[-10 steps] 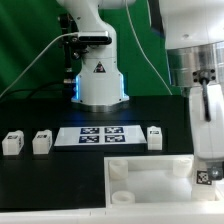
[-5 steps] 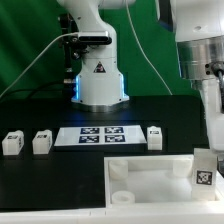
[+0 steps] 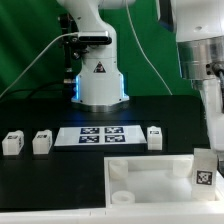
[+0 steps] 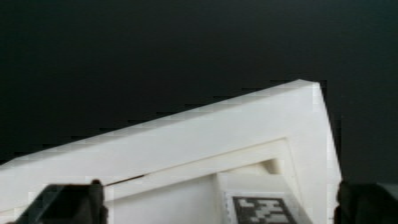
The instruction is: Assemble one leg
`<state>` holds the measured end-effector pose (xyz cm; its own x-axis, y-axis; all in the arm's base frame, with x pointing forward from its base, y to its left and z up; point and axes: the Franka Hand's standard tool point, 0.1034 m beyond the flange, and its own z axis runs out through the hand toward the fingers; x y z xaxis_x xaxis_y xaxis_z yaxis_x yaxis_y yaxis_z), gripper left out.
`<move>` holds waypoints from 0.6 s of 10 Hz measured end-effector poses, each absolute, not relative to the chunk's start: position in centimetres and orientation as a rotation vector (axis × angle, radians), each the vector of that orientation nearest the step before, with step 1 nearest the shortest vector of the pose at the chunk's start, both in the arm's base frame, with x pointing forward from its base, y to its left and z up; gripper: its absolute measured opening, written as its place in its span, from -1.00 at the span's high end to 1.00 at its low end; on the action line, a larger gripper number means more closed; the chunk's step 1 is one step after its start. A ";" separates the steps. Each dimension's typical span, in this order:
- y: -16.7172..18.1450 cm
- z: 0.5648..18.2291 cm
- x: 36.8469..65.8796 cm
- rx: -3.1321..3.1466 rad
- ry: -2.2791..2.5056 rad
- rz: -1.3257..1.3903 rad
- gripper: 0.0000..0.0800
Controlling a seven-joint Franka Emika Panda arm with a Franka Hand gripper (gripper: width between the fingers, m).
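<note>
End effector (image 4: 210, 205) spread, gripping nothing, fingers either side of leg (image 3: 204, 168) | leg upright at panel (image 3: 150, 172) corner, 4 o'clock in exterior view, likely seated for assembly | three spare legs (image 3: 13, 143) at 9 to 3 o'clock beside marker board (image 3: 97, 135) on surface (image 3: 40, 175)

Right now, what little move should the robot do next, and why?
Probably lower the gripper straight down around the leg and close. It looks open above the leg, which stands at the white panel's corner, not yet held.
</note>
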<state>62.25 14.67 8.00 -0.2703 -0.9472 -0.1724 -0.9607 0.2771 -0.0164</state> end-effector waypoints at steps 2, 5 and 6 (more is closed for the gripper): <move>14.7 8.0 62.2 -1.801 2.387 0.136 -0.62; 14.7 8.0 62.2 -1.802 2.386 0.136 -0.62; 14.7 8.0 62.2 -1.802 2.386 0.136 -0.62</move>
